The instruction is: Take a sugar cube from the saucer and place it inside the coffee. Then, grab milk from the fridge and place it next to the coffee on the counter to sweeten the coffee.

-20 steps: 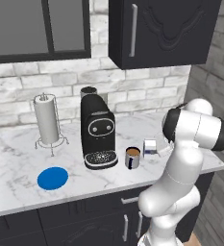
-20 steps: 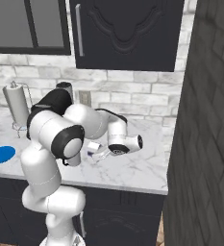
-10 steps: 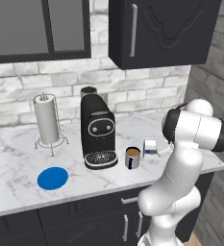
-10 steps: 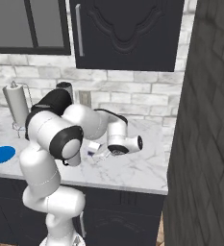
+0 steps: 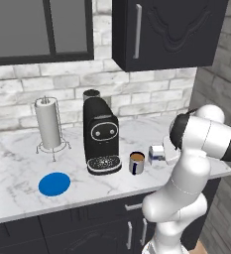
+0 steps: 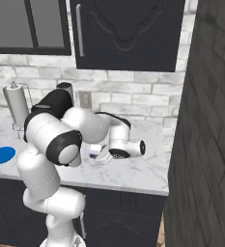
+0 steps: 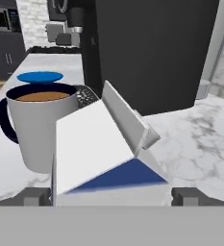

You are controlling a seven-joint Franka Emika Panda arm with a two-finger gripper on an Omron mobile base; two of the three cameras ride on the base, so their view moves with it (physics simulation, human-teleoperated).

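Milk (image 7: 108,153) stands on the counter (image 5: 18,154) directly ahead of the pincer (image 7: 111,194), between its 2 spread fingertips (image 7: 34,196), which flank the carton without clamping it. Coffee (image 7: 39,127), full of brown liquid, sits just beside the carton, slightly beyond it. Farther out from the pincer lies the blue saucer (image 5: 54,184), past the black coffee machine (image 5: 101,136).
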